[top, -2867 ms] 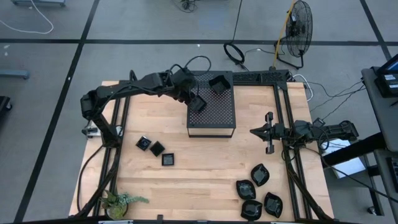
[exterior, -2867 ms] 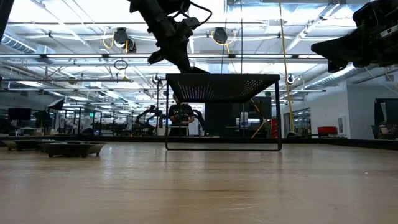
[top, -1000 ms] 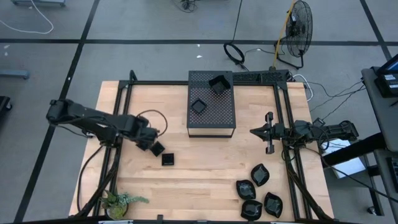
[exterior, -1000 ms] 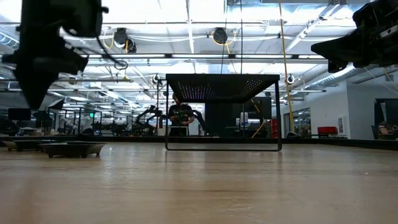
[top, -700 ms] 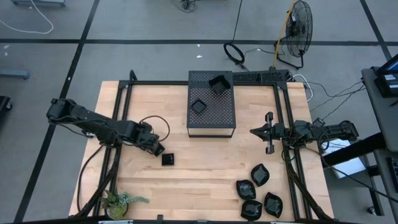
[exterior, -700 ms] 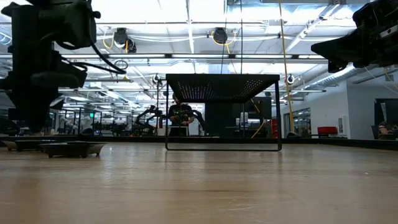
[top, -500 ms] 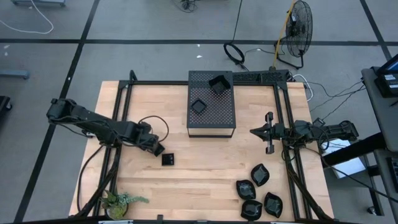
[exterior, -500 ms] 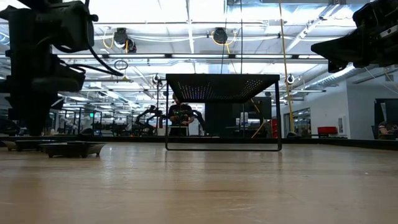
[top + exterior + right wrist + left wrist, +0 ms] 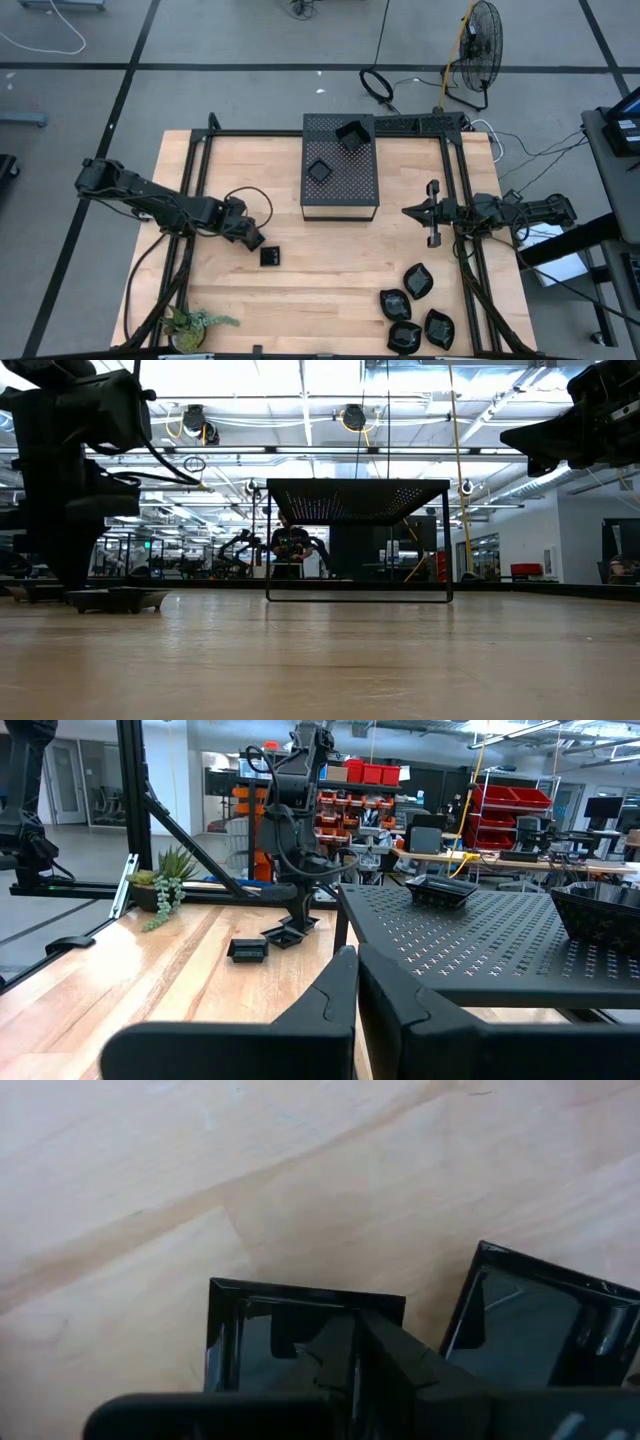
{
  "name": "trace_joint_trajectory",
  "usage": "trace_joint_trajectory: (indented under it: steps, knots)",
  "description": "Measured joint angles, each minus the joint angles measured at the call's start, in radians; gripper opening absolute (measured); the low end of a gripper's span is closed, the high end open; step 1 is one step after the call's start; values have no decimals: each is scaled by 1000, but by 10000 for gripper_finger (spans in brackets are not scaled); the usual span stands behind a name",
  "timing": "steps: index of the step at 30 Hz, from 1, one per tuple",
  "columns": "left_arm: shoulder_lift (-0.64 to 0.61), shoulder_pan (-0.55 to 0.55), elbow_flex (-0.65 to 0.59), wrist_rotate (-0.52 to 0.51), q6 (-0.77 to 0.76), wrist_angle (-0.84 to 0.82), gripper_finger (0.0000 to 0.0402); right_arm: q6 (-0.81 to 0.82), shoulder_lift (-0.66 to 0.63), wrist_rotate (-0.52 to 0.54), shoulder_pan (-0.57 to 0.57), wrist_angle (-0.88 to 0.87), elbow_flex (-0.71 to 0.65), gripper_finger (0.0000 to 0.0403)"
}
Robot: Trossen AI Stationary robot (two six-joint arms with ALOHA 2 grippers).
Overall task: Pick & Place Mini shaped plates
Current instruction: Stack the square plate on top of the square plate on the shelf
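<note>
Two square mini plates [image 9: 319,171] already sit on the perforated box [image 9: 340,195], and the left claw [image 9: 250,240] has just come back from there and dropped onto the next square plate [image 9: 300,1335] on the worktop [image 9: 330,270], its fingers nearly closed over that plate's rim. A third square plate [image 9: 270,256] lies just beside it, and four leaf-shaped plates [image 9: 417,282] wait near the right front corner. Judging by this, another pick is starting; the right claw [image 9: 432,214] hangs shut and empty beside the box.
</note>
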Motion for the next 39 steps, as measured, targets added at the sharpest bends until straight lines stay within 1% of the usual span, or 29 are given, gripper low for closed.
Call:
trace_joint_trajectory:
  steps: [4,11,14,16,19,22,28,32,36,39]
  knots:
    - [0,0,0,-41,26,63,26,0,0,0,0,0,0,0]
    - [0,3,0,-93,166,262,26,0,0,0,0,0,0,0]
    - [0,16,0,-100,227,311,26,0,0,0,0,0,0,0]
    - [0,29,1,-82,245,310,26,0,0,0,0,0,0,0]
    - [-11,51,17,-33,239,208,29,0,0,0,0,0,0,0]
    - [-24,60,35,-25,208,105,47,0,0,0,0,0,0,0]
    - [-32,61,38,-30,188,39,122,0,0,0,0,0,0,0]
    - [-28,61,39,-1,132,-75,160,0,0,0,0,0,0,0]
    - [-28,61,33,-11,48,-212,177,0,0,0,0,0,0,0]
    - [-28,61,31,-36,38,-213,181,0,0,0,0,0,0,0]
